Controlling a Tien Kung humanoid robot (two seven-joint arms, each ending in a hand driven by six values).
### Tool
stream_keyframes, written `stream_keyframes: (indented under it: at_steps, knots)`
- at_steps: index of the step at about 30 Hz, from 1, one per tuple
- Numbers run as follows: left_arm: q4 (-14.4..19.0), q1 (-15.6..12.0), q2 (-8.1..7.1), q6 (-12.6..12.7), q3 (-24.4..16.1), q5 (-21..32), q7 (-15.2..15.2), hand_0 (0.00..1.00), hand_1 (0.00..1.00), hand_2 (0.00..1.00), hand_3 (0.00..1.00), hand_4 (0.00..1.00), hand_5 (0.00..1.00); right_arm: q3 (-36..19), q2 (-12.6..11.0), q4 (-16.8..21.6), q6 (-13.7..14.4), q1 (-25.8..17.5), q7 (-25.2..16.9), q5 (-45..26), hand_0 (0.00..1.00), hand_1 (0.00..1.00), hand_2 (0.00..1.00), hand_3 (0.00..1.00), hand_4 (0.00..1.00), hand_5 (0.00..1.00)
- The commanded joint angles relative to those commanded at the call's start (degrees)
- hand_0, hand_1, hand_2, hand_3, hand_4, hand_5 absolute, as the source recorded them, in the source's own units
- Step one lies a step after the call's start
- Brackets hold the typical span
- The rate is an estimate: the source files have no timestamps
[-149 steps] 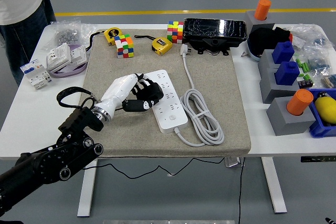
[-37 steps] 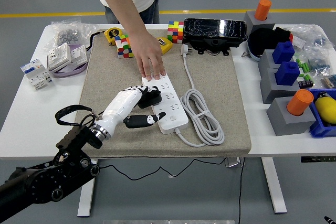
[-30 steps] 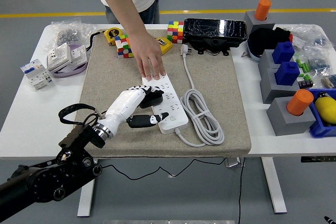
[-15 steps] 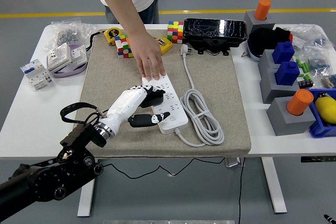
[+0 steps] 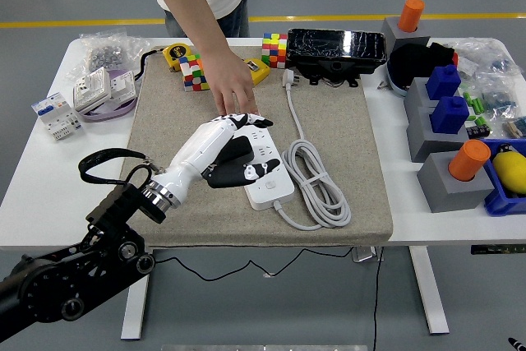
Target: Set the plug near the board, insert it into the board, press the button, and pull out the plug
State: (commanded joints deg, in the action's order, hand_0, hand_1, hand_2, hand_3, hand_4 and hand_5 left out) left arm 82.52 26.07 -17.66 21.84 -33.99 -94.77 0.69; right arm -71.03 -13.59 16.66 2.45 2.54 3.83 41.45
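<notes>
Since half a second earlier the left hand (image 5: pixel 233 156) had advanced over the board (image 5: pixel 261 162), fingers closed on the dark plug (image 5: pixel 238 148) above its sockets; the person's hand (image 5: pixel 233 93) pinned the board's far end, so misaligned insertion risked jamming.

I could read no text, label, brand or number anywhere in the head view. The white power strip (image 5: pixel 265 172) under my left hand (image 5: pixel 233 154) showed only its sockets, and any marking on the yellow tape measures (image 5: pixel 254 71) was too small to make out. The breaker modules (image 5: pixel 56 117) at the table's left edge carried print too fine to read.
</notes>
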Motion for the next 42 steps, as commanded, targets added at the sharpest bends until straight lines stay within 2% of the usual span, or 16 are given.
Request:
stream_keyframes:
  at_steps: [1,2,5,7,8,9,17,23,33,42]
  knots:
    - [1.0,0.1,-0.19,-1.4,0.1,-0.5,-1.3,0.422,0.504,0.566,0.703,0.813,0.510,0.0,0.0,0.0,0.0,0.0,0.0,0.0,0.522,0.631,0.614,0.547,0.884,0.405]
    - [2.1,0.1,-0.34,-3.3,0.1,-1.3,-3.1,0.174,0.088,0.172,0.697,0.793,0.285,0.0,0.0,0.1,0.0,0.0,0.0,0.0,0.522,0.631,0.613,0.547,0.882,0.403]
    - [4.0,0.3,-0.60,-10.1,0.5,-3.2,-9.6,0.174,0.088,0.172,0.697,0.793,0.285,0.1,-0.1,0.0,0.0,0.1,0.0,0.0,0.522,0.631,0.613,0.547,0.882,0.403]
    - [4.1,0.5,-0.67,-13.6,0.8,-3.3,-13.0,0.174,0.088,0.172,0.697,0.793,0.285,0.3,-0.1,0.0,-0.1,0.1,0.1,0.0,0.522,0.631,0.613,0.547,0.882,0.403]
    - [4.1,0.5,-0.70,-14.5,0.9,-3.4,-14.2,0.102,0.054,0.121,0.937,0.751,0.153,0.4,-0.1,0.0,-0.1,0.1,0.1,-0.1,0.521,0.630,0.613,0.547,0.883,0.403]
    - [4.0,0.5,-0.75,-15.0,1.0,-3.4,-15.3,0.102,0.054,0.121,0.937,0.751,0.153,0.4,-0.2,0.0,-0.1,0.1,0.1,-0.1,0.521,0.630,0.613,0.547,0.883,0.403]
    - [4.0,0.9,-1.34,-18.1,1.9,-2.5,-19.9,0.091,0.056,0.119,0.940,0.779,0.162,1.0,-0.4,0.0,-0.1,0.1,0.2,-0.2,0.521,0.629,0.612,0.547,0.883,0.403]
    - [2.8,1.6,-1.09,-18.7,2.8,-2.4,-20.6,0.082,0.052,0.118,0.933,0.801,0.177,1.3,-0.5,0.0,-0.1,0.3,0.1,-0.3,0.521,0.630,0.612,0.547,0.883,0.403]
    - [-0.3,3.0,0.80,-20.3,5.2,-1.6,-20.8,0.080,0.051,0.118,0.908,0.825,0.217,1.7,-0.6,0.1,-0.1,0.3,0.1,-0.4,0.521,0.629,0.611,0.547,0.883,0.404]
    - [-2.2,3.6,1.54,-20.7,6.0,-2.2,-22.3,0.080,0.051,0.117,0.902,0.827,0.229,1.2,-0.5,0.0,-0.1,0.2,0.1,-0.3,0.522,0.629,0.611,0.547,0.882,0.404]
